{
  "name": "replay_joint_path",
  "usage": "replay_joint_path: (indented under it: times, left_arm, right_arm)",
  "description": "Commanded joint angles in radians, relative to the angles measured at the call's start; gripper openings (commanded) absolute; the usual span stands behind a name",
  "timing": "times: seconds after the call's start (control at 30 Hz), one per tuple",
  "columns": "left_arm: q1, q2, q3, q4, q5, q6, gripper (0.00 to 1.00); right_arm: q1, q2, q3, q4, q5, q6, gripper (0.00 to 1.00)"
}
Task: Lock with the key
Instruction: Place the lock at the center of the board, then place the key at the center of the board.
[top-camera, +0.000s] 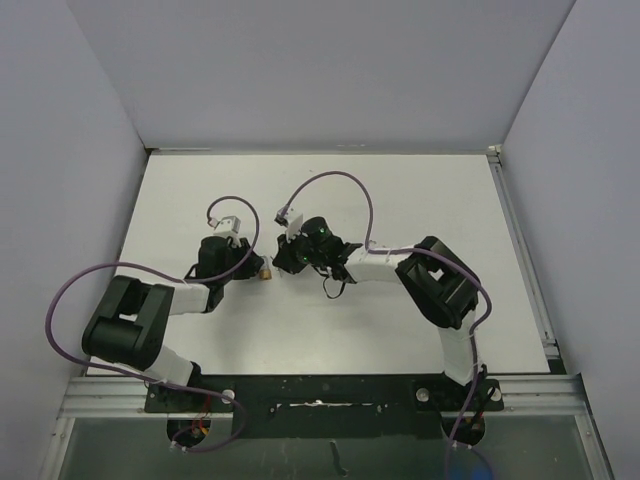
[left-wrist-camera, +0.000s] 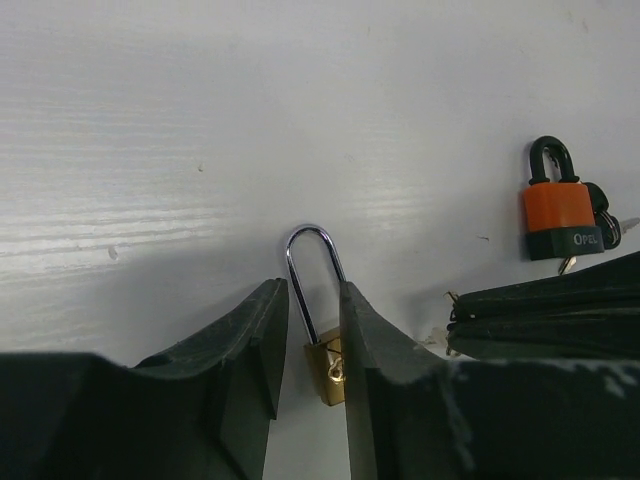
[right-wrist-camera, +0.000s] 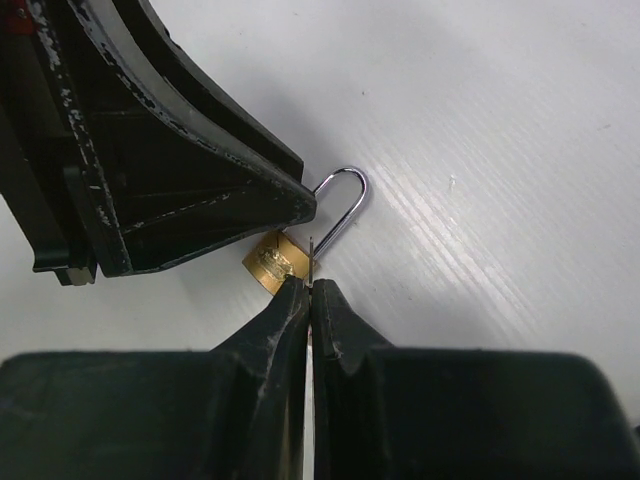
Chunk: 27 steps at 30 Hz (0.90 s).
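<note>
A small brass padlock (left-wrist-camera: 329, 372) with a long steel shackle (left-wrist-camera: 312, 262) lies on the white table. My left gripper (left-wrist-camera: 312, 330) is opening around it, one finger on each side of the body. In the right wrist view the padlock (right-wrist-camera: 272, 260) sits just beyond my right gripper (right-wrist-camera: 310, 292). That gripper is shut on a thin key (right-wrist-camera: 311, 252), whose blade tip pokes out beside the lock body. From above, both grippers meet at the padlock (top-camera: 265, 272), the left gripper (top-camera: 252, 266) on its left and the right gripper (top-camera: 288, 262) on its right.
A second padlock with an orange body (left-wrist-camera: 558, 206), black shackle and attached keys lies on the table beyond the right gripper's fingers (left-wrist-camera: 560, 315). Grey walls enclose the white table (top-camera: 420, 200) on three sides.
</note>
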<state>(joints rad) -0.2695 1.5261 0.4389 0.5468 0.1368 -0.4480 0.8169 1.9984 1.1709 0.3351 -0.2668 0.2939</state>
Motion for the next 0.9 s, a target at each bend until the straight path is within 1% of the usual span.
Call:
replay_joint_path:
  times: [0.0,0.27,0.57,0.63,0.7,0.87]
  left_arm:
    - [0.017,0.031,0.04,0.112,0.036,0.018,0.27]
    - [0.027,0.043,0.051,0.133,0.048,0.011,0.33]
    - [0.028,-0.038,0.028,0.1,0.029,0.023,0.35]
    - [0.029,-0.059,0.023,0.09,0.027,0.028,0.35]
    - [0.029,-0.081,0.019,0.082,0.022,0.032,0.35]
    - [0.029,-0.127,0.014,0.055,0.01,0.039,0.36]
  right_arm:
    - [-0.017,0.017,0.055,0.049,-0.035,0.013,0.0]
    - [-0.026,0.046,0.064,0.052,-0.04,0.021,0.0]
    - [-0.032,0.101,0.11,0.037,-0.046,0.021,0.01]
    - [-0.031,0.111,0.118,0.034,-0.048,0.021,0.1]
    - [-0.031,0.119,0.124,0.029,-0.045,0.021,0.15]
    - [-0.032,0.13,0.128,0.023,-0.036,0.022,0.19]
